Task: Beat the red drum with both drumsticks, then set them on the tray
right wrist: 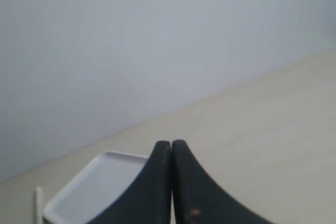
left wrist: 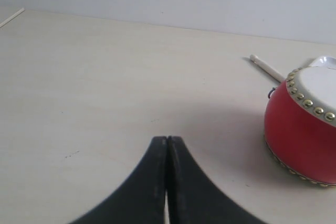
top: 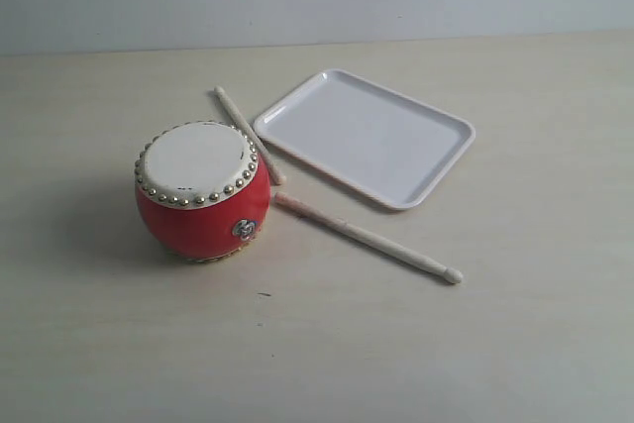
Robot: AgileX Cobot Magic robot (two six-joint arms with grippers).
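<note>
The drum [top: 202, 190] stands upright on the table [top: 99, 344] with its white skin facing up. Both sticks lie flat on the table beside the drum. The far stick [top: 248, 133] lies behind the drum and one end of it passes close to the drum's studded rim; I cannot tell if it touches. The near stick [top: 367, 237] begins just beside the drum's red body and runs away from it, with its rounded tip at the end far from the drum. The tray [top: 369, 136] lies flat near the drum, beyond the two sticks.

The left gripper [left wrist: 167, 139] has its black fingers pressed together on nothing, and it is well above the table, apart from the drum. The right gripper [right wrist: 171, 142] is also closed and empty. Its camera sees a corner of the tray; how far it is from the drum I cannot tell.
</note>
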